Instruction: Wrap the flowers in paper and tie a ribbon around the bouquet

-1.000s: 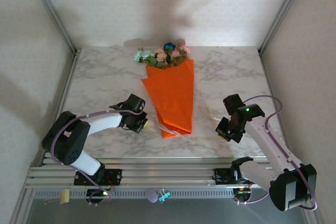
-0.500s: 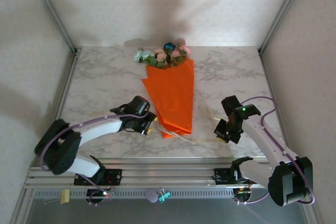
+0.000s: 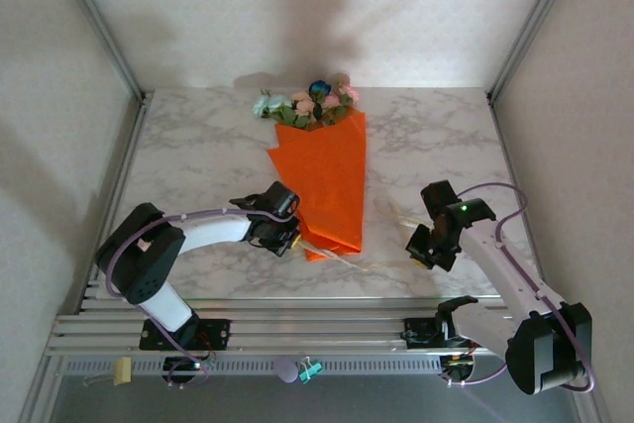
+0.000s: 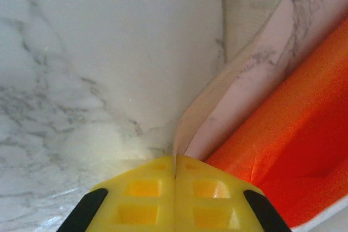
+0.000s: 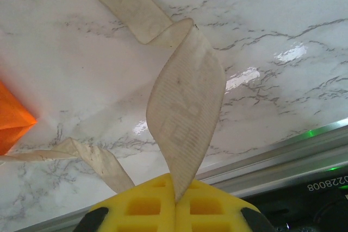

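**Left jaws:** closed on one end of the limp cream-beige ribbon (image 4: pixel 204 107), touching the left edge of the folded bright orange paper cone (image 3: pixel 322 180) near its narrow end.

**Right jaws:** pinched on the ribbon's other end, well right of the cone.

**Pink, whitish and blue artificial flowers (image 3: pixel 312 104):** at the cone's wide end.

**Status for you:** wrapping appears done. The ribbon crosses by the cone's tip with no knot, so tying remains.

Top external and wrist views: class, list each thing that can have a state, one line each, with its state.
paper: folded into a cone, lying flat.
flowers: wrapped, blooms showing at the cone's far end.
ribbon: untied, slack, pinched by both grippers.
left gripper: shut on the ribbon.
right gripper: shut on the ribbon.
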